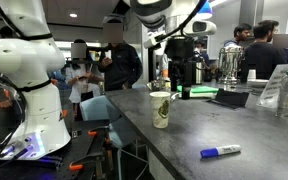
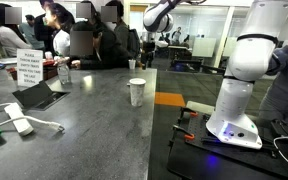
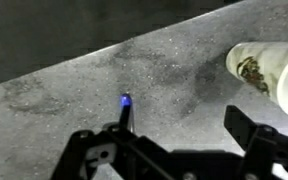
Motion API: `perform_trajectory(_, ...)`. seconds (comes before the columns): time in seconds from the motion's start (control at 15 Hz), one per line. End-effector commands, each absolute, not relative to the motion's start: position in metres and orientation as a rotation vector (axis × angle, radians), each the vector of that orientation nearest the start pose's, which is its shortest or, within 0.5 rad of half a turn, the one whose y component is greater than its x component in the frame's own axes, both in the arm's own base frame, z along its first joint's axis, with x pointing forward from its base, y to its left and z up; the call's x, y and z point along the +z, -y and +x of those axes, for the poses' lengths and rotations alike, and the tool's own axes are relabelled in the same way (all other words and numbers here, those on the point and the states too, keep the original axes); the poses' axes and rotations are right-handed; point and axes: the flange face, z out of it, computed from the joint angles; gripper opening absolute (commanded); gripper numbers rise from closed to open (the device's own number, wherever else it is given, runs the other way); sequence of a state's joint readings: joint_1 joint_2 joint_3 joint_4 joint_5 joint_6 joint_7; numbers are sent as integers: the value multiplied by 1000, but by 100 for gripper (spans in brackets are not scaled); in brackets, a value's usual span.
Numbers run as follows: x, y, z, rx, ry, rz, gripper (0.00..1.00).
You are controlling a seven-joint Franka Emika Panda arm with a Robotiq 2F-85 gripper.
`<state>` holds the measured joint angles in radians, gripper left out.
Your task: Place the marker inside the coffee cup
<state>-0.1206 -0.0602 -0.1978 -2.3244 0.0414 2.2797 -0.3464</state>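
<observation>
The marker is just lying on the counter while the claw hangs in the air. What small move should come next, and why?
Probably line the gripper up over the marker. The marker lies flat on the counter, apart from the coffee cup, and the gripper is open, empty and well above it. The wrist view shows the marker mostly hidden behind the left finger.

Sign [image 2: 29,66] — text too small to read, coffee cup [image 1: 161,108] print likely illegible

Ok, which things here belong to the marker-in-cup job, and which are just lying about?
Job:
- marker
- coffee cup
- gripper, open

Lying about:
- steel urn
- printed sign
- dark hatch lid
- white adapter
</observation>
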Motion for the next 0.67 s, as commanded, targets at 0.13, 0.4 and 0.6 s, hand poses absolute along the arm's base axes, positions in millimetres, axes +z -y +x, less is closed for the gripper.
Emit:
perform_trajectory(0.13, 322, 198, 536, 37, -47, -3151, 100)
perform_trajectory(0.4, 282, 230, 561, 129, -77, -3137, 100)
perform_trajectory(0.6, 256, 242, 571, 172, -78, -3123, 100)
